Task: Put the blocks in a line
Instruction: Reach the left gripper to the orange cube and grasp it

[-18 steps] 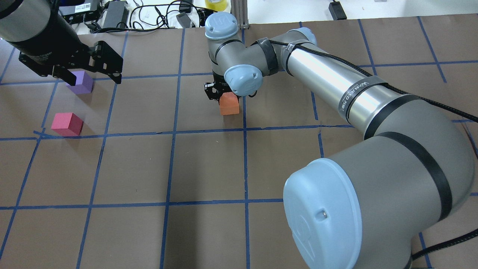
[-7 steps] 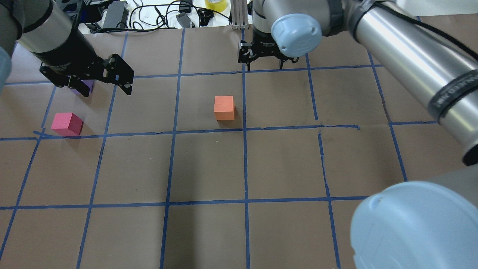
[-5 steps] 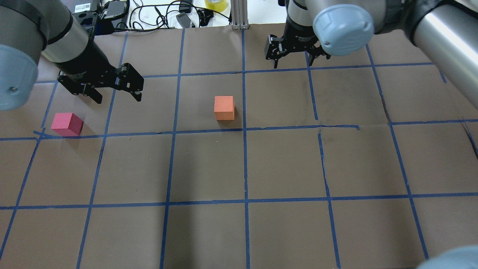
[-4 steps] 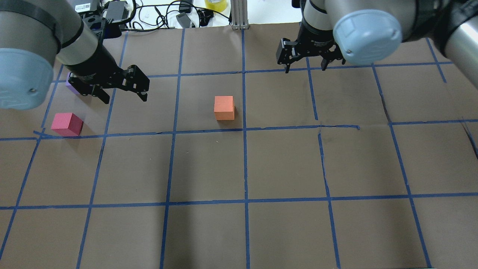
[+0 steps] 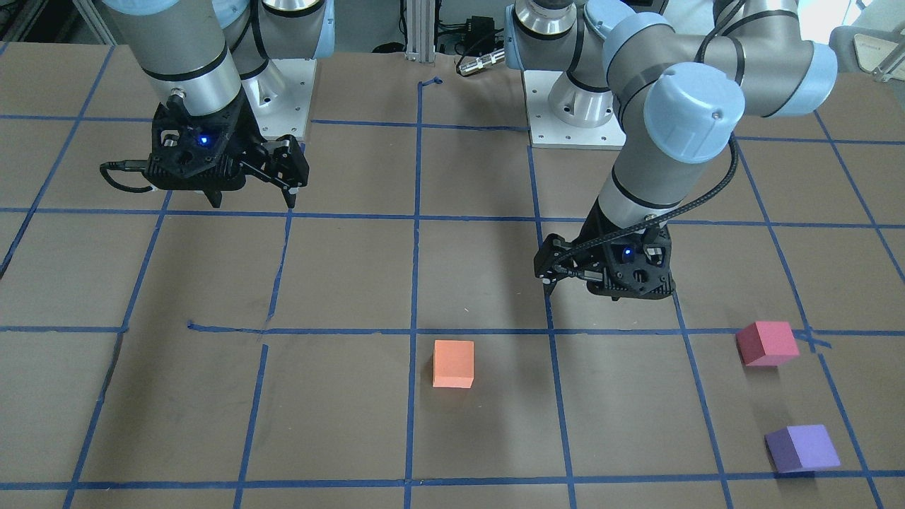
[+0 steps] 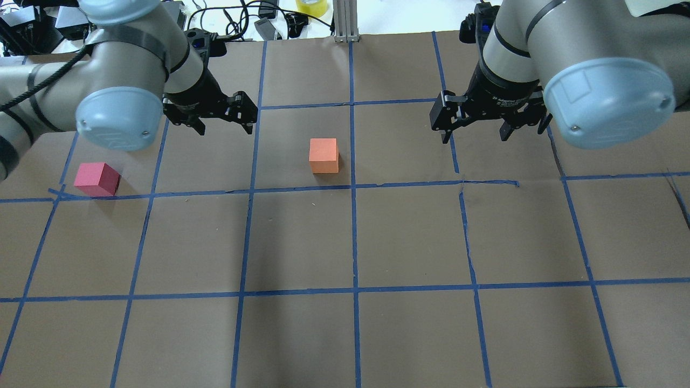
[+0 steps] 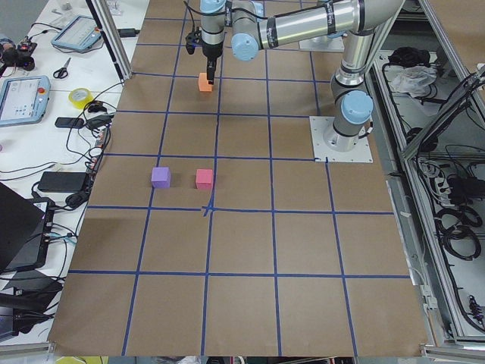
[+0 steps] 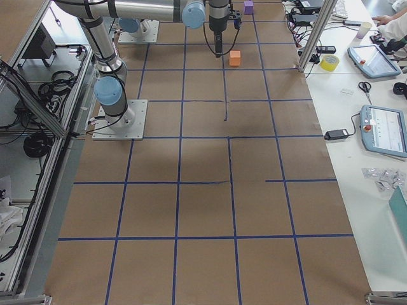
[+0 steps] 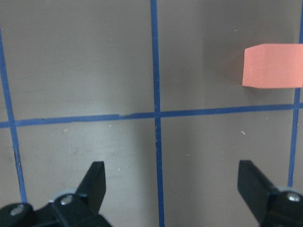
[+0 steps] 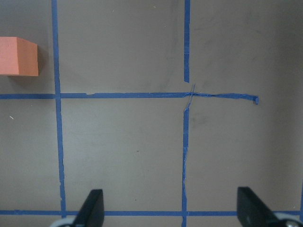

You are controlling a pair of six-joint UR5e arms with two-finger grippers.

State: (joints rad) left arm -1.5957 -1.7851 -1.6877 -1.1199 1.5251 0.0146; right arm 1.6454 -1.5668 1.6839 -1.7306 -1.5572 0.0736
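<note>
The orange block sits alone mid-table; it also shows in the front view. The pinkish-red block lies at the left, and the purple block lies just beyond it; my left arm hides the purple block in the overhead view. My left gripper is open and empty, hovering left of and behind the orange block, which shows at the upper right of its wrist view. My right gripper is open and empty, right of the orange block, which shows at the left edge of its wrist view.
The table is brown paper with a blue tape grid. Cables, power bricks and a yellow tape roll lie past the far edge, beside an aluminium post. The arm bases stand on the robot's side.
My right gripper let go of the orange block, lifted off and swung right. My left gripper moved from over the purple block rightward toward the orange block. The blocks stayed put.
</note>
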